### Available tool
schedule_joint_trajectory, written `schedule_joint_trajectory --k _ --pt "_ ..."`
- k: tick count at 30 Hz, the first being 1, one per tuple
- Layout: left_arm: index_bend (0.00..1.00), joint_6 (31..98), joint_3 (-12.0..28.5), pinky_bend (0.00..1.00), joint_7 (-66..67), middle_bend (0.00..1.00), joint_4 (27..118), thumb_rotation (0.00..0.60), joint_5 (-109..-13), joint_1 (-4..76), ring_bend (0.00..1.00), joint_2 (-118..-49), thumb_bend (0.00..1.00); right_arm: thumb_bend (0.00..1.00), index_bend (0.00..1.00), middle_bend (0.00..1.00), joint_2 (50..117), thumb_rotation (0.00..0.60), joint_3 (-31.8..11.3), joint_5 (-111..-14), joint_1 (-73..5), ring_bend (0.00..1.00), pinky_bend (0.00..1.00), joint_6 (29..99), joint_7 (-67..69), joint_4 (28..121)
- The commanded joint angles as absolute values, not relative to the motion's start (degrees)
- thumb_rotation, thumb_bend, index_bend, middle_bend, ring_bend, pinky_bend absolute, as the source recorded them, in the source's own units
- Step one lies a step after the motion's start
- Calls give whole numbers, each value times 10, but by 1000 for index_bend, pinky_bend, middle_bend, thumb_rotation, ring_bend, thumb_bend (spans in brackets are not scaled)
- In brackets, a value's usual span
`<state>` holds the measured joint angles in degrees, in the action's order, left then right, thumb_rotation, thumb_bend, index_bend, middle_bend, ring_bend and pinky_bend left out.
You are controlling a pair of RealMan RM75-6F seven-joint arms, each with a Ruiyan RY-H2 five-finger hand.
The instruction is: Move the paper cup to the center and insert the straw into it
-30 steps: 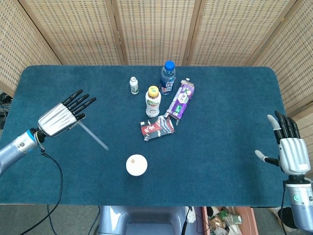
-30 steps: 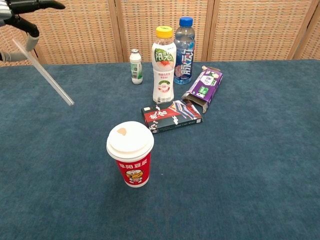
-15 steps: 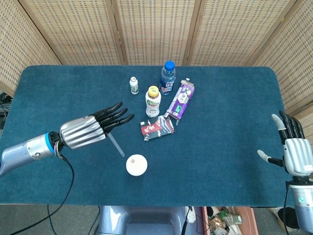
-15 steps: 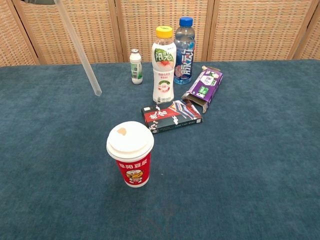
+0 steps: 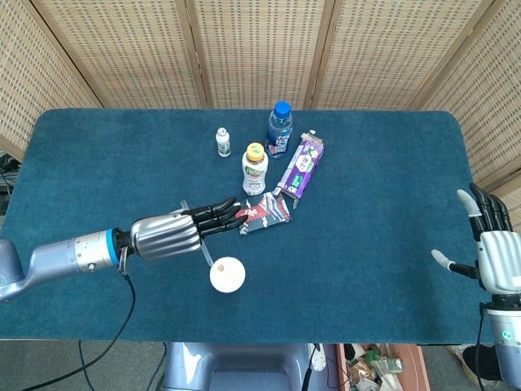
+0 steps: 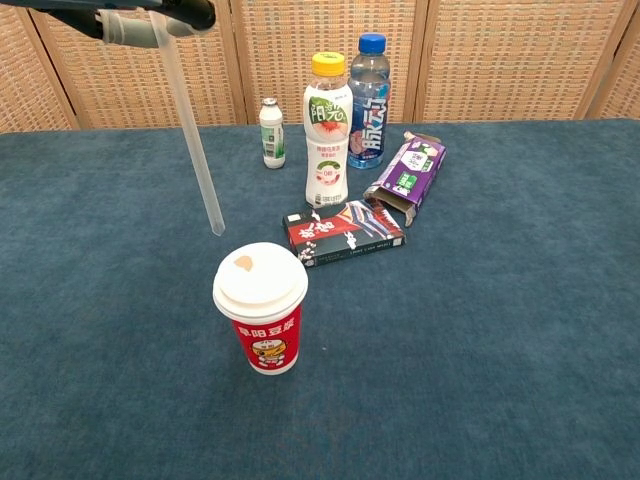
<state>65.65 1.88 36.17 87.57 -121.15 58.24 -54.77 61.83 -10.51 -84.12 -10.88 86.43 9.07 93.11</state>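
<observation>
Where the head view looks down on the blue tabletop (image 5: 391, 187), the left hand (image 5: 167, 235) reaches in from the left edge, its dark fingers (image 5: 216, 218) stretched toward the middle and pinching the clear straw (image 5: 206, 257), whose lower end shows just beneath the palm. The paper cup (image 5: 227, 274), white-lidded, stands just beside and in front of that hand, near the front middle of the cloth. Behind it lie a dark snack packet (image 5: 262, 215), a purple carton (image 5: 299, 168) tipped on its side, a yellow-capped bottle (image 5: 255, 169), a blue-capped bottle (image 5: 278, 129) and a small white bottle (image 5: 222, 142). The right hand (image 5: 492, 248) hangs off the right edge, well apart from everything, fingers spread and holding nothing.

In the chest view, the straw (image 6: 190, 140) slants down from the top-left corner, where only a dark part of the left hand (image 6: 150, 14) shows. Its lower tip hangs in the air just above and to the left of the paper cup (image 6: 261, 306), not touching the lid. The cup is red with a white lid and stands upright, in front of the snack packet (image 6: 343, 231).
</observation>
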Motion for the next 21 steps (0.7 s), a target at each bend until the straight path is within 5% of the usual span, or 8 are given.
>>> schedule_joint_trajectory --k 1,21 --pt "612 637 25 0 372 0 871 600 -1220 593 0 -558 367 0 0 0 619 600 -105 -842 -109 0 0 864 90 931" --pt "612 590 40 0 384 0 879 600 -1229 613 0 -586 367 0 0 0 615 600 -108 -841 -103 0 0 871 98 930"
